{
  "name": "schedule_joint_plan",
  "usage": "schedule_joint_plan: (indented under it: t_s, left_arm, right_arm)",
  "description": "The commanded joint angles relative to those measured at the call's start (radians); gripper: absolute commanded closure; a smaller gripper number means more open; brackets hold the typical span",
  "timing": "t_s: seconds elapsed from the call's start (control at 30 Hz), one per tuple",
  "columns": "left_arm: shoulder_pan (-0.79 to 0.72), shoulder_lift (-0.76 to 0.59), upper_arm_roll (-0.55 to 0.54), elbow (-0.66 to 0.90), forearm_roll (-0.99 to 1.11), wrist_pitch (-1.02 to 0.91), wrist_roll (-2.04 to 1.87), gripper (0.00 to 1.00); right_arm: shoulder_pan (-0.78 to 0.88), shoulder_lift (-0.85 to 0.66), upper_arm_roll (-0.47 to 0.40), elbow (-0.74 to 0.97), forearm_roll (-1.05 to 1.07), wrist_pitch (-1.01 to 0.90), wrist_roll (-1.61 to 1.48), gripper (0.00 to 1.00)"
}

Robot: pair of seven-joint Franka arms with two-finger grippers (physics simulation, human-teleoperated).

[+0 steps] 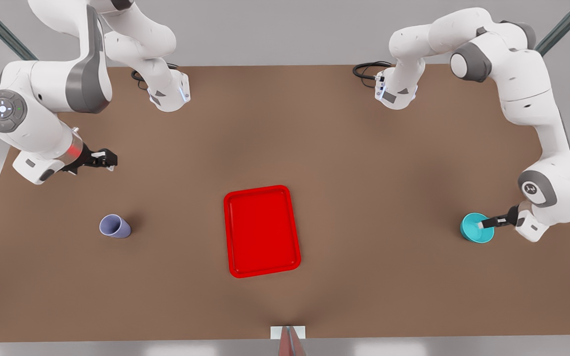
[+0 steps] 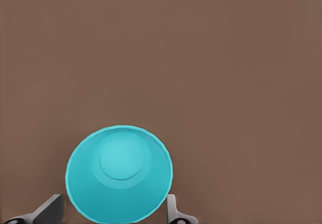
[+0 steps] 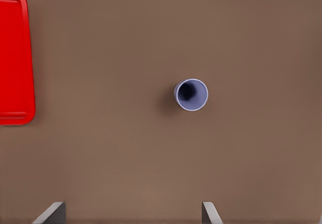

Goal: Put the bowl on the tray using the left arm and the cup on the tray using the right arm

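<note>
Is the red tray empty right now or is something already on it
Empty. The tray shows bare red; the cup and the bowl both stand on the table, off either side.

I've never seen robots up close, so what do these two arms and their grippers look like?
Both arms are glossy white with rounded segments and grey joint caps. Black cables coil at their bases. The left gripper and the right gripper are black with pale finger pads. A red ring glows at the right wrist.

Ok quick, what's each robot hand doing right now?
Left end effector: open, fingers straddling the teal bowl, not closed.
Right end effector: open, holding nothing, above the table away from the lavender cup.
</note>
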Motion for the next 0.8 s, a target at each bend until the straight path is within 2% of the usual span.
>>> schedule_joint_plan:
  t_s: [0.0,0.33,0.37,0.43,0.47,0.63,0.7,0.73,0.77]
  left_arm:
    - [0.014,0.008,0.0,-0.001,-0.022,0.061,0.585,0.0]
    - [0.052,0.106,0.002,-0.001,-0.028,0.113,0.595,0.0]
    - [0.055,0.111,0.002,-0.001,-0.034,0.113,0.593,0.02]
    - [0.055,0.115,0.002,-0.002,-0.037,0.102,0.581,0.41]
    - [0.055,0.115,0.002,-0.004,-0.037,0.1,0.576,0.52]
    - [0.054,0.114,-0.003,-0.016,-0.038,0.097,0.559,0.52]
    - [0.051,0.114,-0.006,-0.016,-0.037,0.097,0.541,0.73]
    - [0.049,0.112,-0.008,-0.016,-0.035,0.097,0.507,0.79]
    - [0.047,0.109,-0.011,-0.016,-0.037,0.097,0.471,0.79]
  right_arm:
    - [0.006,-0.001,-0.001,0.001,-0.001,-0.001,-0.007,0.0]
    - [0.018,0.001,-0.001,0.001,-0.002,0.003,-0.013,0.0]
    - [0.018,0.001,-0.001,0.001,-0.002,0.003,-0.013,0.0]
    - [0.018,0.001,-0.001,-0.001,-0.002,0.003,-0.013,0.0]
    - [0.018,0.001,-0.001,-0.001,-0.002,0.003,-0.013,0.0]
    - [0.018,0.003,-0.001,-0.001,-0.002,0.003,-0.013,0.0]
    - [0.018,0.003,-0.001,-0.001,-0.002,0.003,-0.013,0.0]
    - [0.018,0.003,-0.001,-0.001,-0.002,0.003,-0.013,0.0]
    - [0.018,0.003,-0.001,-0.001,-0.002,0.003,-0.013,0.0]
